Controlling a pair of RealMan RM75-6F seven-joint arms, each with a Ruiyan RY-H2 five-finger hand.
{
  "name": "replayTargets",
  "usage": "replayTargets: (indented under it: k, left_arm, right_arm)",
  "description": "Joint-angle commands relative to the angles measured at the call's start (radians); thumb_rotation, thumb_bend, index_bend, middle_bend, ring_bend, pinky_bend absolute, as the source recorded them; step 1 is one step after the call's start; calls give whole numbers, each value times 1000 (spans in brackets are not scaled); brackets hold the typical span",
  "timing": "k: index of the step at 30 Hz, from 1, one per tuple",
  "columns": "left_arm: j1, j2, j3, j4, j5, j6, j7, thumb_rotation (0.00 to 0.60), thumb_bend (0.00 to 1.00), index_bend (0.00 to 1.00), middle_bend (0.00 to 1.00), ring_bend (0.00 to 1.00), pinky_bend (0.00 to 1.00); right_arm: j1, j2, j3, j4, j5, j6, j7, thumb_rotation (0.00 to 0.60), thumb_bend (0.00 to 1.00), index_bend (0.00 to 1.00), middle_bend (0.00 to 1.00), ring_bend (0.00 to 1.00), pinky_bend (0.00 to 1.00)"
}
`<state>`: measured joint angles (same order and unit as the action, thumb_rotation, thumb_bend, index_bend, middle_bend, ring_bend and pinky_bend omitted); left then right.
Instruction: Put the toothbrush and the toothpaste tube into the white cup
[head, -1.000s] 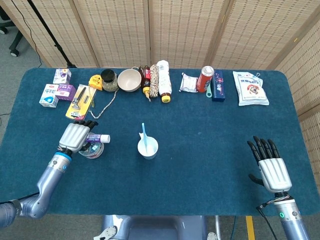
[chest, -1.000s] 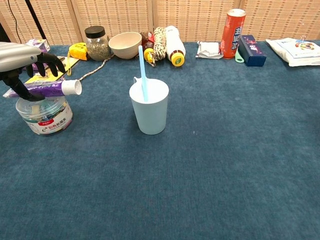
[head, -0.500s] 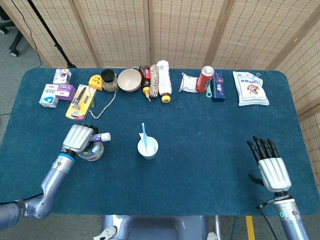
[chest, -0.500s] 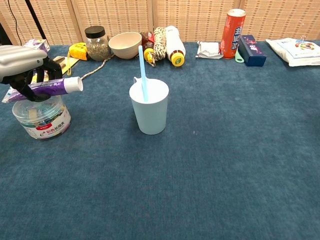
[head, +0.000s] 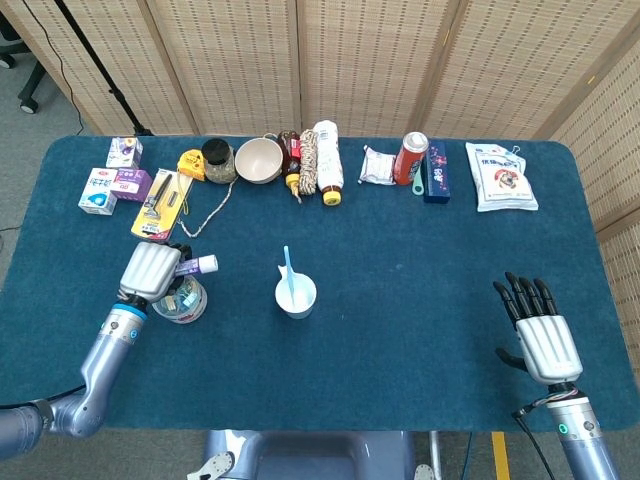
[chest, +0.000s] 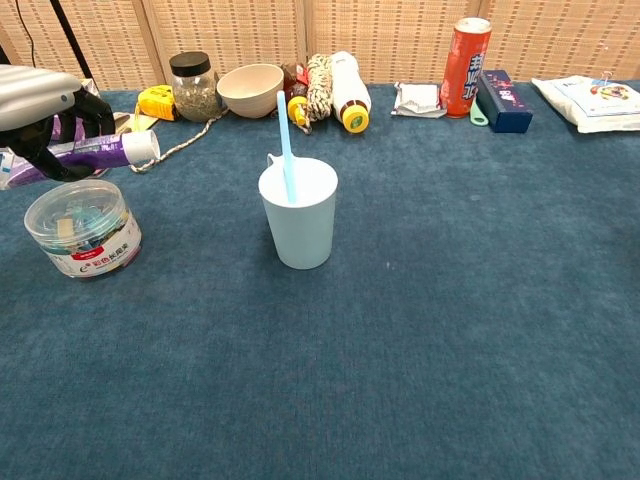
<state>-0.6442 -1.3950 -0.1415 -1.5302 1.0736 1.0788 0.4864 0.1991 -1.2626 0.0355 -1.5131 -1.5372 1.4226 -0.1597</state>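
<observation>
1. The left hand (chest: 45, 110) is clamped around the toothpaste tube (chest: 95, 155), its fingers wrapped over the purple body. The tube lies roughly level with its white cap end pointing toward the middle of the desk (chest: 450, 330).

2. The tube is carried clear of the round clear tub (chest: 82, 228) below it. In the chest view a gap shows between tube and lid, so the lift seems meant to free the tube for travel.

3. The white cup (chest: 299, 215) stands upright near the middle of the desk, well to the right of the held tube. The light-blue toothbrush (chest: 286, 145) already leans inside it, handle sticking up above the rim; that half of the task looks done.

4. Holding the tube by its body leaves the cap end free, which would suit tipping it cap-first into the cup. The leaning toothbrush takes up part of the opening, so the tube will likely need to enter beside it.

5. The right hand (head: 540, 335) hovers over the far right of the desk, well apart from the cup, fingers spread and holding nothing. It appears parked out of the way.

6. Along the far edge stand a jar (chest: 193, 86), a bowl (chest: 249, 89) and a red can (chest: 466, 53), none in the tube's path.
</observation>
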Motion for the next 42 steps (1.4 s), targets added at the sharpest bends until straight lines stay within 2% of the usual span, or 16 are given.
replayTargets:
  k: [1,5,8,12,15,18,21,27,34,42]
  left_arm:
    - [5,16,-4,-10,17,10,-17,600,404,566,554,515,537]
    - [12,39,-3,-30,48,27,-34,600,404,567,554,513,537]
    - [17,56,2,-36,109,61,-41,600,405,566,554,508,537]
    - [22,81,21,-9,272,155,-30,600,404,564,554,504,537]
    - [4,105,57,75,499,270,89,600,404,564,554,503,537]
    - [-7,104,66,118,592,311,123,600,405,564,554,503,537]
    - [-16,102,65,138,636,324,161,600,405,565,553,500,537]
    - [-57,81,69,161,709,269,311,600,403,565,554,499,537]
    - [-130,35,39,150,749,185,411,600,391,565,554,499,537]
    - [-209,25,26,85,812,60,578,600,391,565,554,494,537]
  right_arm:
    - [0,0,0,-1,0,-3,1,600,0,0,0,0,0]
    - [0,1,0,-3,1,-6,1,600,0,0,0,0,0]
    - [-1,3,1,-5,1,-7,4,600,0,0,0,0,0]
    - [-2,8,2,-9,3,-8,9,600,0,0,0,0,0]
    - [-2,12,3,-15,5,-13,13,600,0,0,0,0,0]
    - [-3,16,3,-19,5,-13,15,600,0,0,0,0,0]
    - [-4,18,3,-21,6,-15,17,600,0,0,0,0,0]
    - [-3,22,8,-21,12,-21,23,600,0,0,0,0,0]
    - [-3,24,10,-21,18,-27,28,600,0,0,0,0,0]
    - [-2,33,18,-19,33,-38,49,600,0,1,0,0,0]
